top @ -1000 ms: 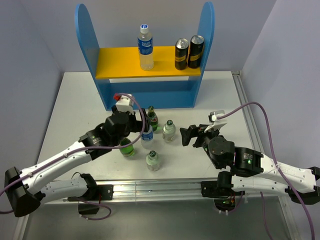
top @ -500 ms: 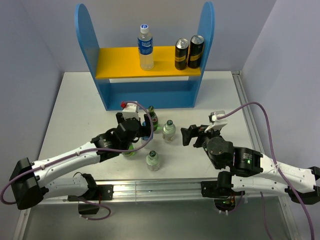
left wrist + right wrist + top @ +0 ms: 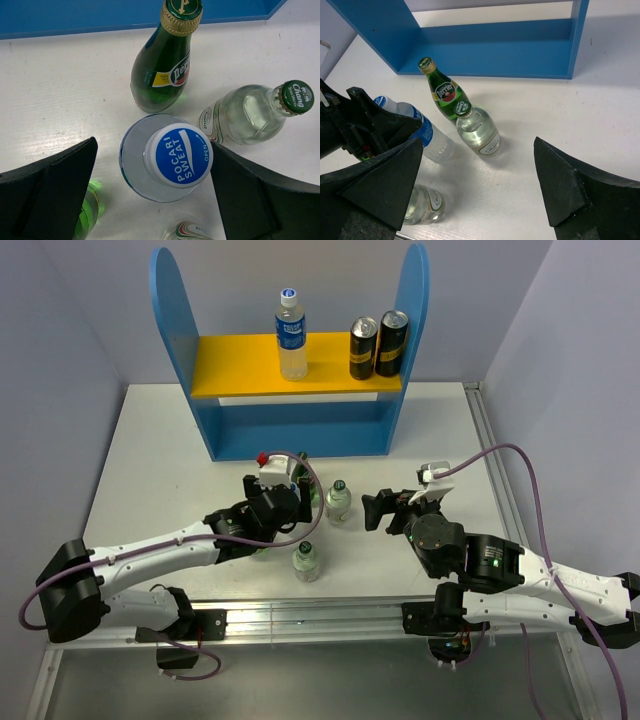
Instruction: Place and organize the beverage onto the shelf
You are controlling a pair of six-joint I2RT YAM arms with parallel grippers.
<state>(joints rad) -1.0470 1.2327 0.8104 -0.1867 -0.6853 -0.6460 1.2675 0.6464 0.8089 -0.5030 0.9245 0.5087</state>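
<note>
The shelf (image 3: 290, 368) stands at the back, and one blue-label bottle (image 3: 291, 335) stands on its yellow board. My left gripper (image 3: 155, 165) is open, straddling the second blue-label bottle (image 3: 178, 155) from above. That bottle's cap lies close to the right finger. Around it stand a green bottle (image 3: 165, 70), a short clear bottle (image 3: 250, 112) and another green bottle (image 3: 87, 212). My right gripper (image 3: 477, 170) is open and empty. It hangs over bare table just in front of the short clear bottle (image 3: 477, 131). A second short bottle (image 3: 306, 561) stands nearest the front edge.
Two black-and-gold cans (image 3: 378, 344) stand on the right of the yellow board. The shelf's blue base (image 3: 490, 50) lies just behind the bottle cluster. The left arm (image 3: 170, 545) stretches across the front left, and a purple cable (image 3: 520, 465) loops over the right.
My left gripper has come down over the blue-label bottle on the table. The right arm has stayed where it was.
</note>
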